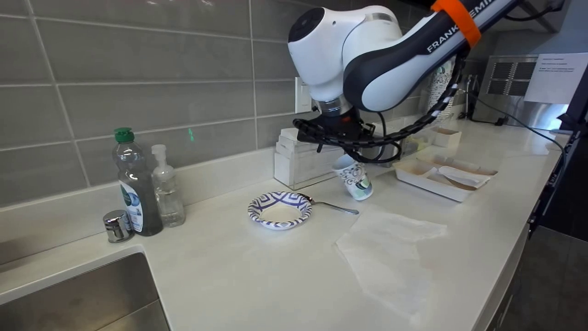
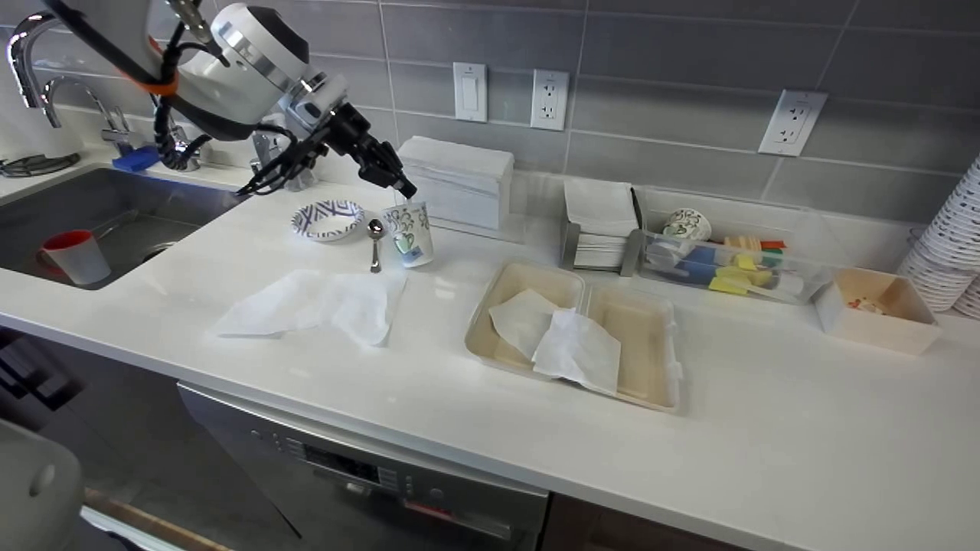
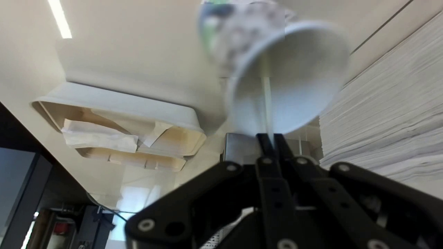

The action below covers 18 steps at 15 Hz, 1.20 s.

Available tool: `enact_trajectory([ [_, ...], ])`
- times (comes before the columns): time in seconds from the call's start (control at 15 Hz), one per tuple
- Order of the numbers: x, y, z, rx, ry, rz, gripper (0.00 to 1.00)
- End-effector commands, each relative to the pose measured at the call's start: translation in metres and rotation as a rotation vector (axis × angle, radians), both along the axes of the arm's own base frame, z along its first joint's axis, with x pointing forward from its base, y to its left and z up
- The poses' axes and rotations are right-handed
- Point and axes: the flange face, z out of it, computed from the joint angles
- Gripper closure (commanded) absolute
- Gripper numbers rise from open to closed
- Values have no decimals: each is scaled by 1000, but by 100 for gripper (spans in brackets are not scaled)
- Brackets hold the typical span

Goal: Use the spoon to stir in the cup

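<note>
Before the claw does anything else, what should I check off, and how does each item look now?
1. Claw gripping the thin pale stick: ok, shut on it in the wrist view.
2. Stick reaching into the tapered, swirl-printed white paper cup: ok, it runs in past the rim.
3. Cup upright: not ok, it leans in both exterior views.
4. Stick's lower tip and any drink: cannot tell, the cup's inside is blurred.
5. Shiny metal spoon in use, if that is the intended stirrer: not ok, it lies on the white counter.
6. Round blue-and-white patterned bowl clear of the cup: ok, they stand apart.
</note>
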Motion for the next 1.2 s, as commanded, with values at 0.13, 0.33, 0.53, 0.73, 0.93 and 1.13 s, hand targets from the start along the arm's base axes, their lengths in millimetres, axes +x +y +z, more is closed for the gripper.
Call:
enact_trajectory([
  [0.13, -9, 0, 4, 43, 55, 9, 99],
  [0.33, -13, -2, 10, 44, 82, 2, 99],
  [0.53, -16, -8, 13, 31, 112, -15, 99],
  [0.73, -17, -16, 16, -6, 103, -39, 99],
  [0.93, -14, -19, 17, -13, 77, -40, 99],
  [1.13, -13, -19, 15, -3, 76, -35, 99],
])
